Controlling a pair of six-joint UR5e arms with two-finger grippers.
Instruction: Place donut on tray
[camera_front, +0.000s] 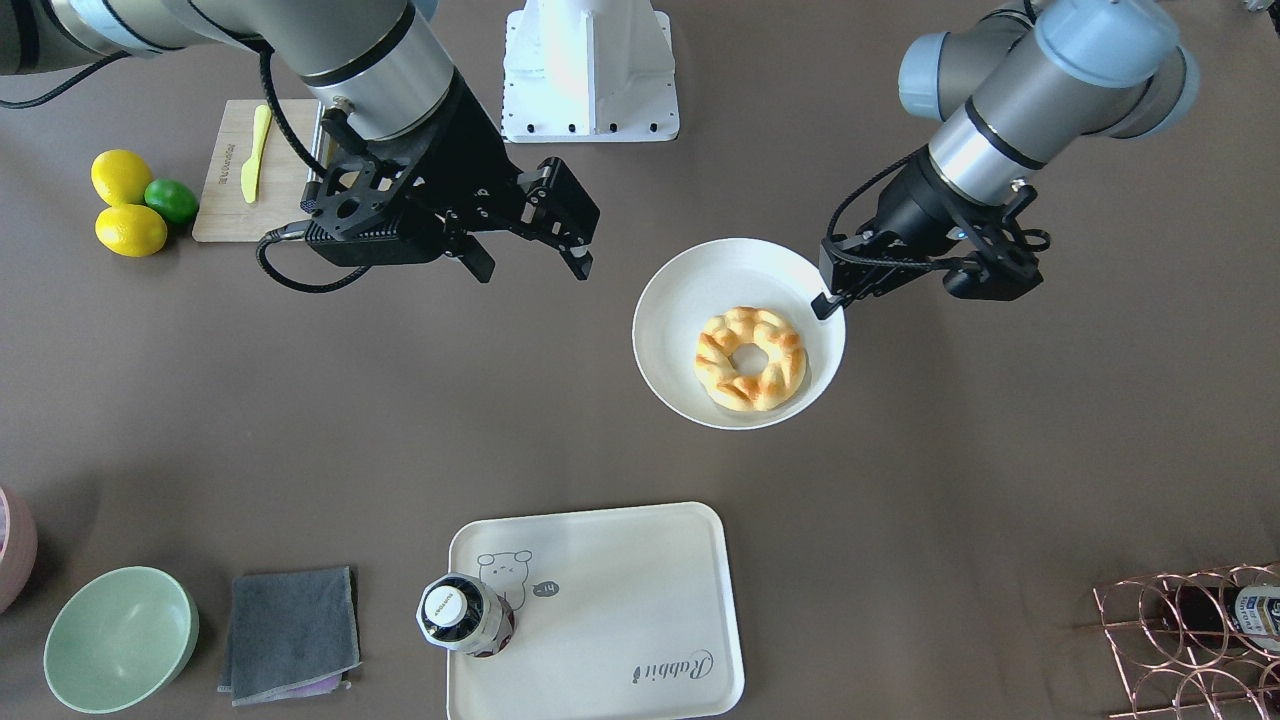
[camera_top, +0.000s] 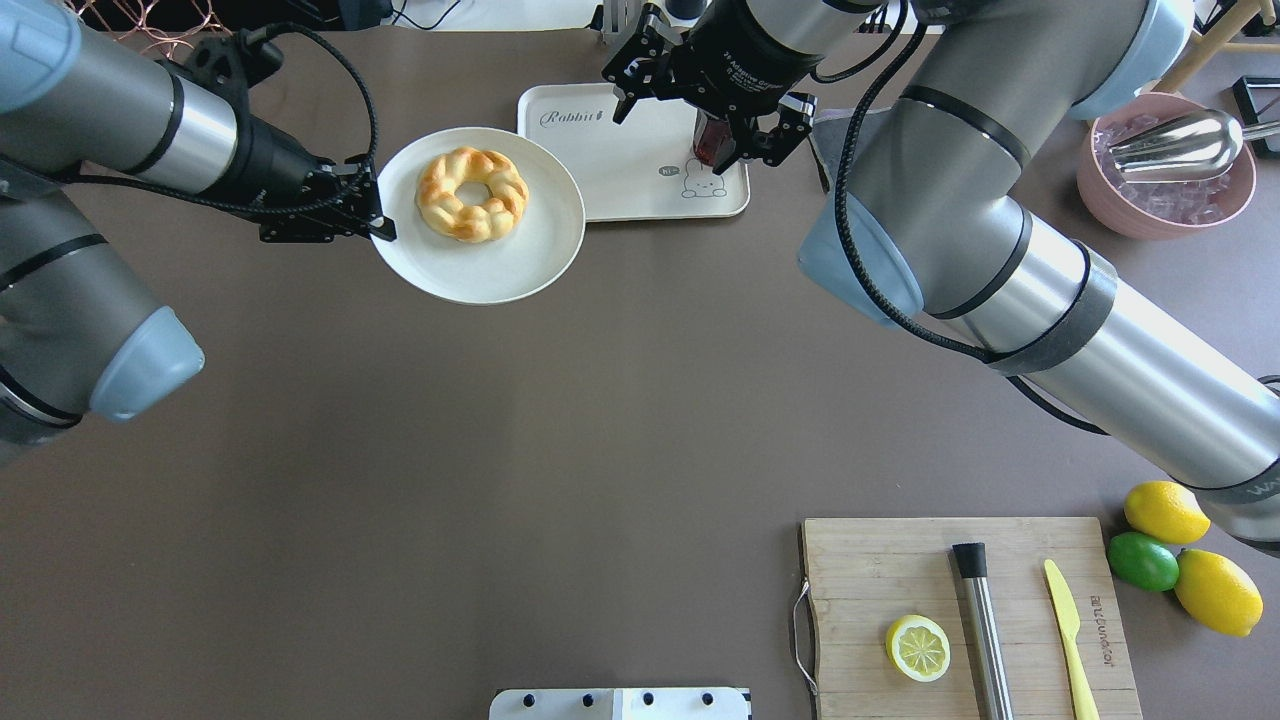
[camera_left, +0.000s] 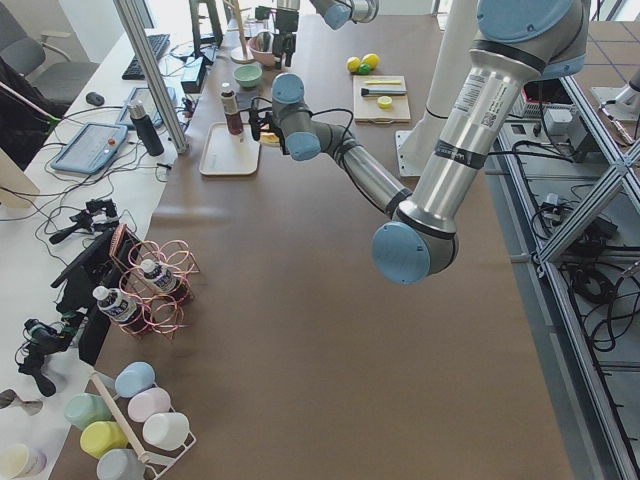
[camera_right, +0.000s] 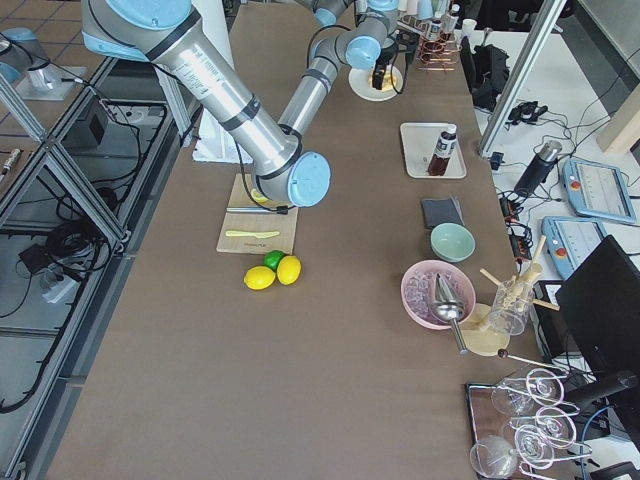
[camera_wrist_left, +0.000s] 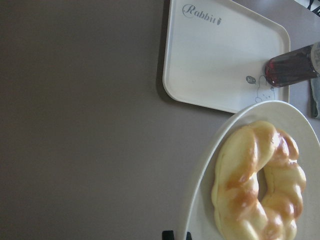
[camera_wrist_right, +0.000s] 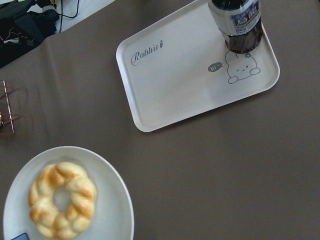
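We are early in the task: the donut (camera_front: 751, 358) lies on a round white plate (camera_front: 680, 290), well apart from the tray (camera_front: 620, 600), where a bottle (camera_front: 465, 615) stands by one corner. Our left gripper (camera_front: 824, 303) pinches the plate's rim. Our right gripper (camera_front: 532, 266) hangs wide open and empty above the table; next, we judge, it will draw away from the donut.

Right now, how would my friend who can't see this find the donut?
Look mid-table for the round white plate that the left pincer holds by its rim. The donut lies on it: a golden-brown braided ring with a small hole, unlike the smooth yellow lemons beside the cutting board.
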